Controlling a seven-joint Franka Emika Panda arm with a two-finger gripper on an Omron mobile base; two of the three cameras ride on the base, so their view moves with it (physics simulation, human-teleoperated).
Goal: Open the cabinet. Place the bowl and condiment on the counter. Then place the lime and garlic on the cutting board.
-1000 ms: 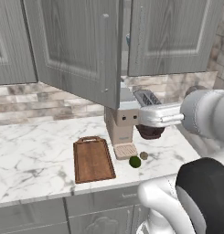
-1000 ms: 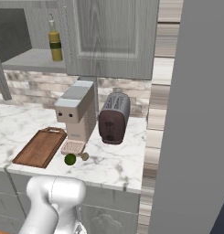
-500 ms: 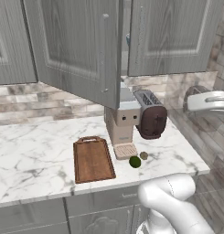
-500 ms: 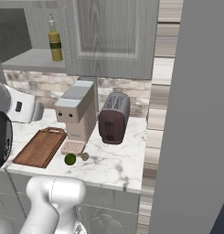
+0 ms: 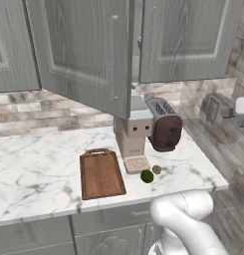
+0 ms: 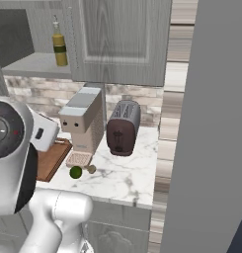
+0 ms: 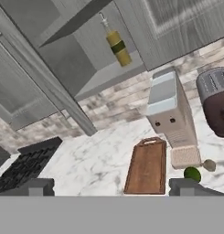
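While my arm is reaching up high, my gripper (image 7: 111,185) is spread wide open, holding nothing. I am looking at the condiment bottle (image 7: 117,45) standing on the open cabinet (image 7: 77,68) shelf, above the cutting board (image 7: 146,168), lime (image 7: 192,173) and garlic (image 7: 209,165).

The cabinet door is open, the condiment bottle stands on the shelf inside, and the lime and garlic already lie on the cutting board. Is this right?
Not quite. The lime and garlic lie on the counter, right of the cutting board, as the left base view shows. The rest is correct.
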